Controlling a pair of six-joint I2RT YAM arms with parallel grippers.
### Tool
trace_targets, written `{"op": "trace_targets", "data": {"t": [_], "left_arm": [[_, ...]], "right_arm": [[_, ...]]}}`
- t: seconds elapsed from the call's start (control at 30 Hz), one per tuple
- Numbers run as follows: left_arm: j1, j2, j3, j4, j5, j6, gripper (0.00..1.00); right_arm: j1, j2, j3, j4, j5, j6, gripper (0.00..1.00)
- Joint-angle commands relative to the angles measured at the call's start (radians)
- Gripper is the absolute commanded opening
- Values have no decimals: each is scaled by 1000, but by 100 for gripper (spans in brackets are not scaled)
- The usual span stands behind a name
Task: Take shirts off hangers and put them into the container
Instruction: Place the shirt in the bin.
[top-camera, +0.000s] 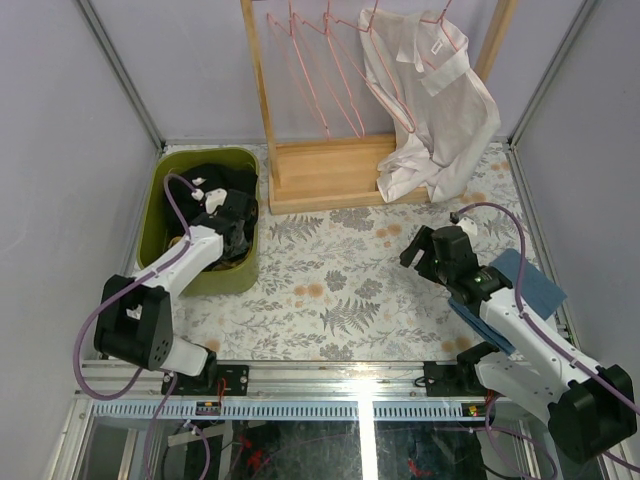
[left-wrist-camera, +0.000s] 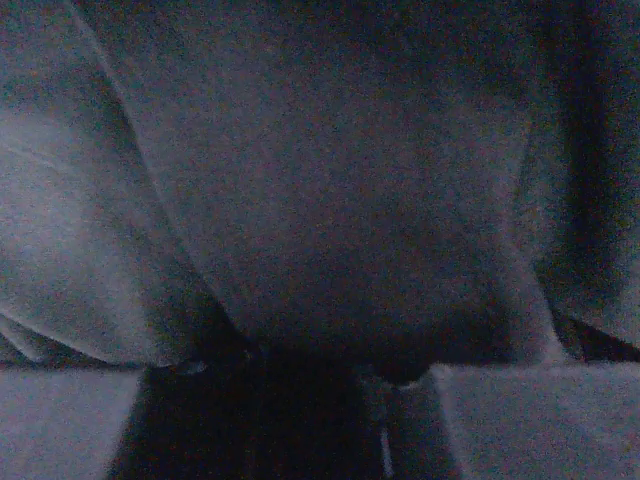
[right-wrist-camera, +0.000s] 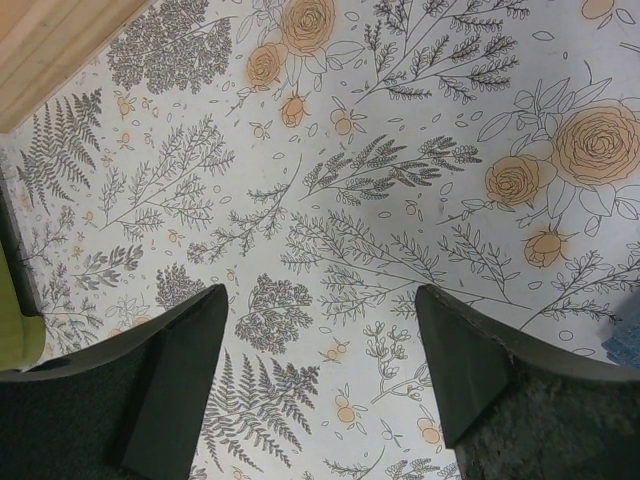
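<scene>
Your left gripper (top-camera: 228, 222) sits down inside the container (top-camera: 158, 205), pressed into the black shirts (left-wrist-camera: 330, 200); you cannot tell how its jaws stand. Your right gripper (right-wrist-camera: 320, 370) hovers spread above the surface (right-wrist-camera: 400, 200), with the white shirt (top-camera: 440, 110) on its hanger (top-camera: 447, 30) well ahead.

Left arm (top-camera: 185, 258) forward and low, jaws' gap unclear; right arm (top-camera: 510, 320) half-extended, jaws wide apart.
</scene>
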Motion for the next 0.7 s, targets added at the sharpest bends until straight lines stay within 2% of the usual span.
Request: {"op": "trace_targets", "data": {"t": [0.0, 0.13, 0.23, 0.43, 0.67], "left_arm": [[6, -16, 13, -41, 53, -6, 32], [6, -142, 70, -90, 25, 19, 60], [5, -211, 108, -121, 13, 34, 73], [6, -277, 128, -134, 34, 58, 85], [6, -303, 169, -120, 59, 74, 86]], "right_arm": [[4, -36, 19, 14, 19, -5, 83], [3, -43, 16, 18, 28, -5, 83], [4, -36, 19, 24, 20, -3, 83], [4, -20, 27, 31, -9, -16, 84], [5, -64, 10, 47, 1, -36, 84]]}}
